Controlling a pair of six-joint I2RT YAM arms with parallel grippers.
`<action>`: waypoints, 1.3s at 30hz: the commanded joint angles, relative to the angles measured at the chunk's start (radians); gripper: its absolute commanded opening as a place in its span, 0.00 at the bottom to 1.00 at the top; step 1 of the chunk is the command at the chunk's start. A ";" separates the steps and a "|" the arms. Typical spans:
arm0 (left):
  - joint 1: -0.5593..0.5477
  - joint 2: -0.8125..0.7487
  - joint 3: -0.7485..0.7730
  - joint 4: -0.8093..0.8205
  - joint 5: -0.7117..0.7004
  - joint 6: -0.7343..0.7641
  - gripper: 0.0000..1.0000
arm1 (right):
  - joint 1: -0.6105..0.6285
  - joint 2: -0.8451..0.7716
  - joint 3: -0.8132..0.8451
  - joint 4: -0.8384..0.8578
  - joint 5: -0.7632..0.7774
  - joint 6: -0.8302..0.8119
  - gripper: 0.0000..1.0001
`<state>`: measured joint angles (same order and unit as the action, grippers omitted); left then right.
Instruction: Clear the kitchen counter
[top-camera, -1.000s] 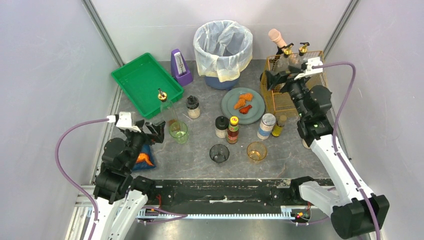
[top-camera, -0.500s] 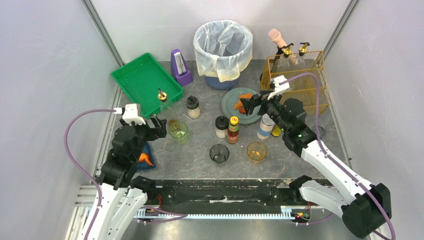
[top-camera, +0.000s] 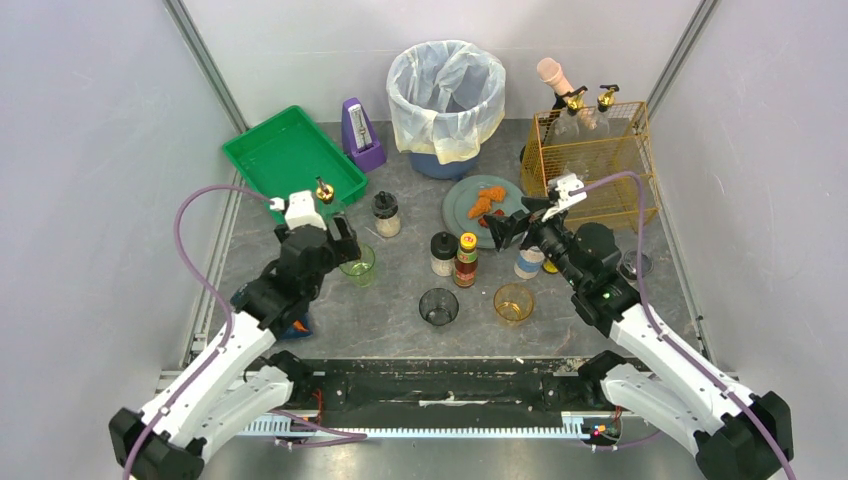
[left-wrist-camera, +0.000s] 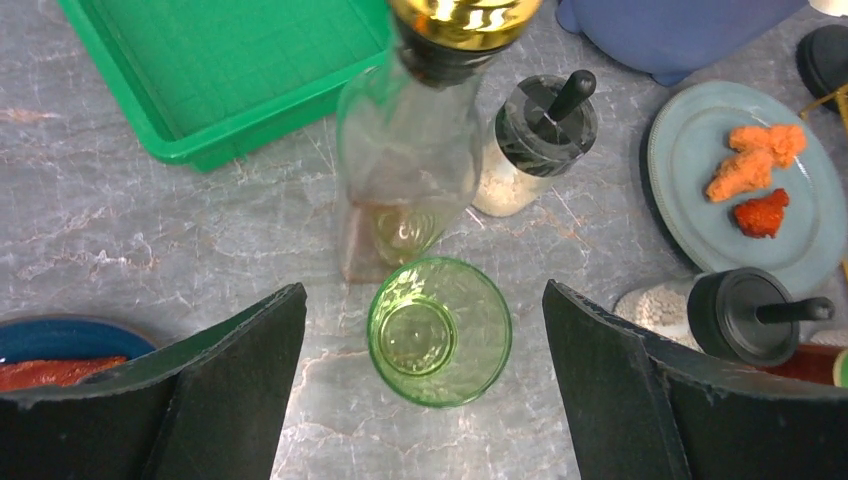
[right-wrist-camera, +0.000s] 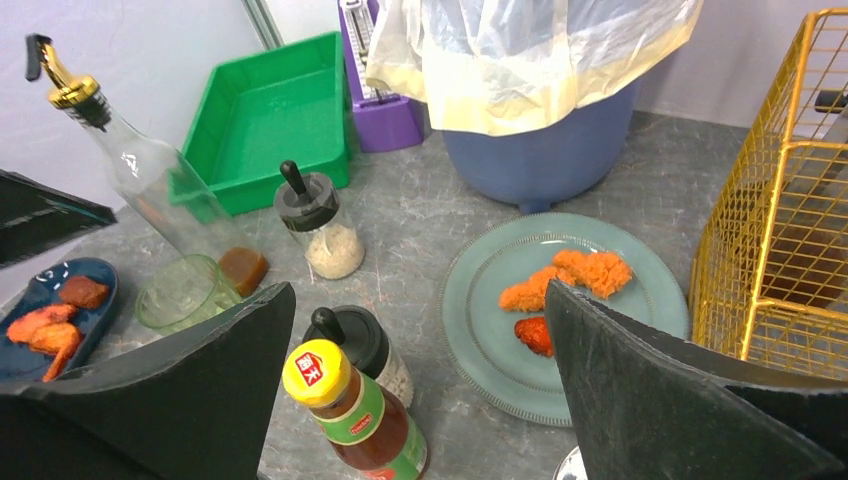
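Note:
The kitchen counter (top-camera: 400, 300) is dark grey marbled stone with many items on it. My left gripper (top-camera: 337, 240) hangs open above a green glass (left-wrist-camera: 440, 330), which stands below and ahead of its spread fingers without touching them. A clear oil bottle with a gold spout (left-wrist-camera: 410, 150) stands just beyond the glass. My right gripper (top-camera: 510, 225) is open over the near edge of a grey-blue plate (right-wrist-camera: 600, 330) holding orange food. A yellow-capped sauce bottle (right-wrist-camera: 355, 410) and a black-lidded spice jar (right-wrist-camera: 365, 350) stand below and ahead of its fingers, untouched.
At the back are a green tray (top-camera: 285, 165), a purple metronome (top-camera: 362, 135), a lined bin (top-camera: 445, 95) and a gold wire basket (top-camera: 600, 170) with bottles. A dark glass (top-camera: 438, 306), an amber glass (top-camera: 513, 302), a tin (top-camera: 530, 262) and a blue dish (top-camera: 292, 322) stand nearer.
My right arm swung left and down from the wire basket to the plate and bottles. My left arm reached forward and right over the green glass. Both grippers stayed open.

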<state>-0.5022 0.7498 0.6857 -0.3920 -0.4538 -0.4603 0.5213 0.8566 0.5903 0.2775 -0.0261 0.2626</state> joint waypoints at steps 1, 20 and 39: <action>-0.095 0.089 -0.009 0.162 -0.308 -0.014 0.94 | 0.004 -0.043 -0.019 0.074 -0.001 0.017 0.98; -0.132 0.338 -0.253 0.887 -0.428 0.250 0.94 | 0.016 -0.061 -0.037 0.094 -0.020 0.020 0.98; 0.013 0.459 -0.328 1.178 -0.241 0.289 0.88 | 0.027 -0.047 -0.043 0.100 -0.024 0.010 0.98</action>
<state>-0.5114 1.2026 0.3687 0.6720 -0.7486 -0.2039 0.5415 0.8116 0.5541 0.3328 -0.0410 0.2771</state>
